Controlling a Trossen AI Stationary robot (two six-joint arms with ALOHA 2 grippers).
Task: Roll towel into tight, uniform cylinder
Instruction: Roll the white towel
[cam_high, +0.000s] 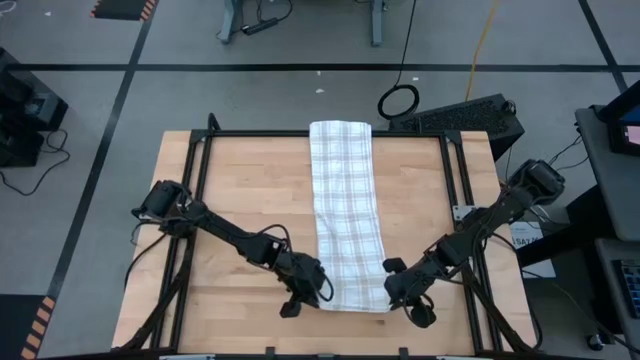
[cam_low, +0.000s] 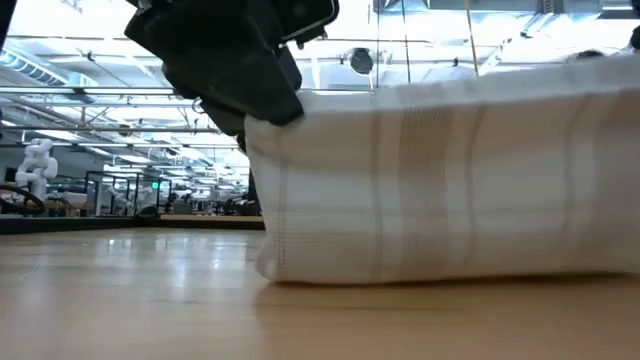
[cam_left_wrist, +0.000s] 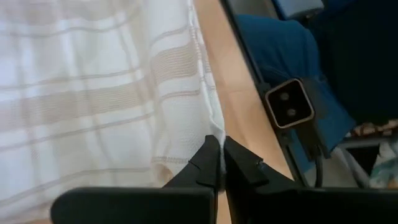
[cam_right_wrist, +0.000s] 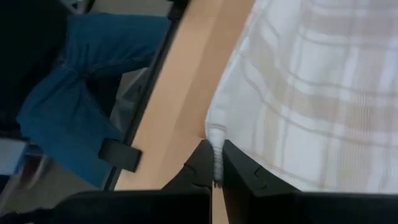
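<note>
Bare wooden table (cam_high: 250, 200) outboard of both the left gripper (cam_high: 318, 290) and the right gripper (cam_high: 392, 285), easy passing there. Between them the long towel (cam_high: 345, 200) blocks the middle; black frame rails (cam_high: 200, 180) edge the sides.

Grey floor (cam_high: 280, 90) with black tape lines, bright ceiling lights (cam_low: 90, 75)

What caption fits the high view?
Both grippers, left and right, pinch the towel's near corners.

Long towel (cam_high: 345, 215) on table (cam_high: 250, 200), end effectors at its near corners
</note>
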